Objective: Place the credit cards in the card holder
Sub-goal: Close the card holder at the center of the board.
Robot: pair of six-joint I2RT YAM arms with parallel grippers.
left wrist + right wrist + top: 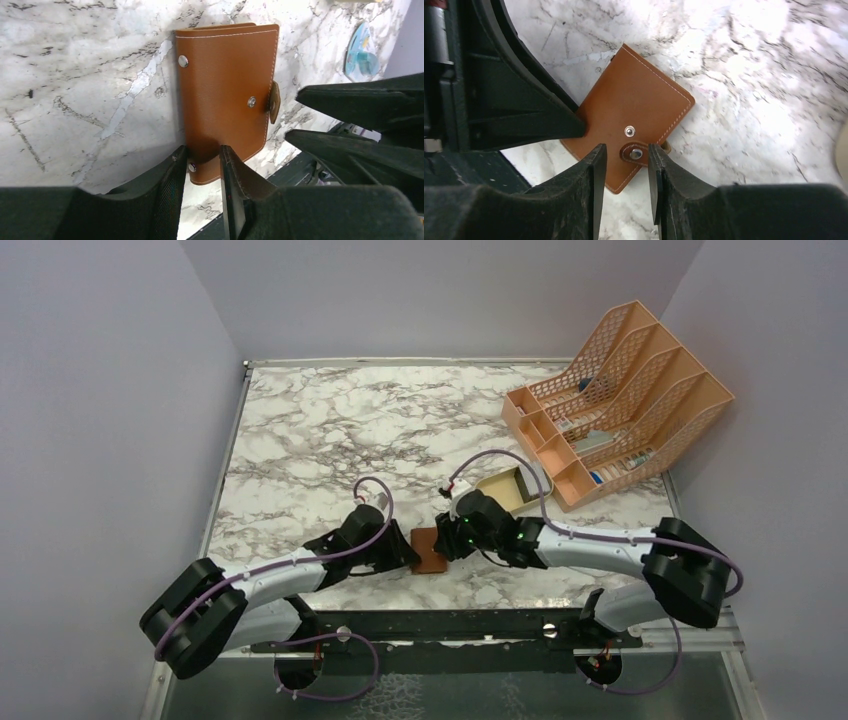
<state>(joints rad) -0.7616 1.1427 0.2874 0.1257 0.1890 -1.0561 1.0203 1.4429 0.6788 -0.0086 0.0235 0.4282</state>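
We see a white marble-patterned table top point(350, 430) veined in grey, and near its front edge lies a small brown leather card holder point(432, 550), folded shut with its metal studs facing up. Beyond it to the right sits a shallow tan tray point(505, 490), and a big orange mesh file rack point(620, 400) stands at the far right corner. In the left wrist view we also make out a blue-and-clear packet point(362, 50) on the marble.

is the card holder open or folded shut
Folded shut: the card holder lies flat on the table, brown cover up, no sleeves showing. Whether its snap tab is fastened, cannot tell.
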